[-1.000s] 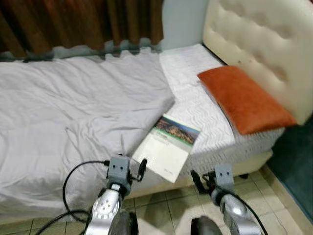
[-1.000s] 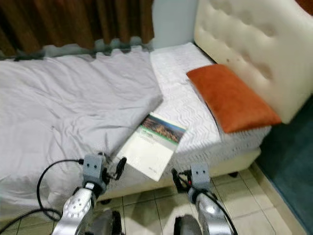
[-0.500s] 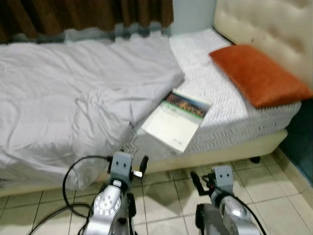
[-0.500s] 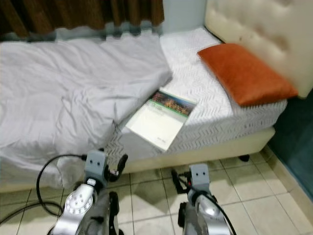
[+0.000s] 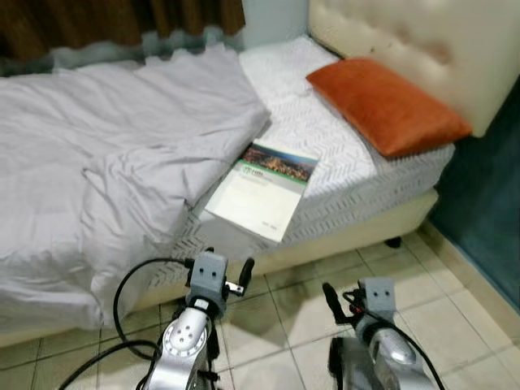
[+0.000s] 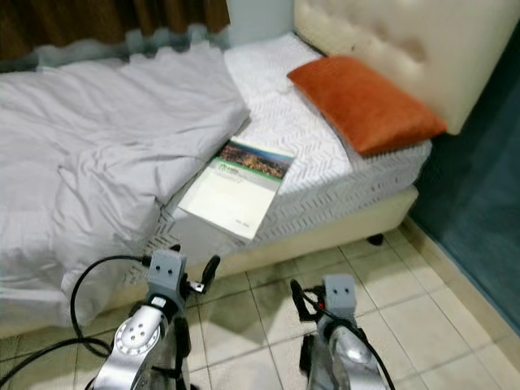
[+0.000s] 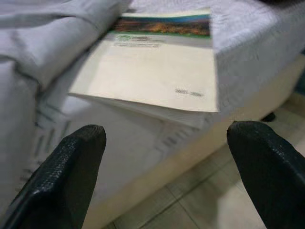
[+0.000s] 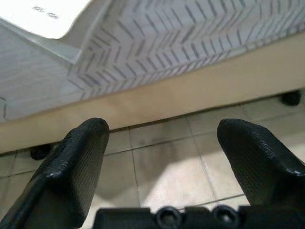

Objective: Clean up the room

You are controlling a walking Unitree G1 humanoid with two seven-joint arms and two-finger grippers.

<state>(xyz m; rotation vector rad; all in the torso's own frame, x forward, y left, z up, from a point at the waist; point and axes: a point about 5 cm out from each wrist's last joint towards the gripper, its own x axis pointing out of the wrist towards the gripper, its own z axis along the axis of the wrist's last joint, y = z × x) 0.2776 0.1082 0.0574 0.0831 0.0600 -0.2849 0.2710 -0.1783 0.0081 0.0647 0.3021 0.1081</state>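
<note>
Nothing looks tidied yet: the book (image 5: 262, 190) lies on the bed (image 5: 341, 138) edge, ahead of the left gripper (image 7: 164, 157), whose fingers (image 7: 71, 162) spread wide and empty, as do the right gripper (image 8: 162, 157) fingers, over tiled floor (image 5: 309, 325).

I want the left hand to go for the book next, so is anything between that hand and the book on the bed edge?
Nothing visible does. The left hand is open over the floor, facing the book, which overhangs the mattress edge. The grey blanket lies beside the book, not in front of it.
</note>
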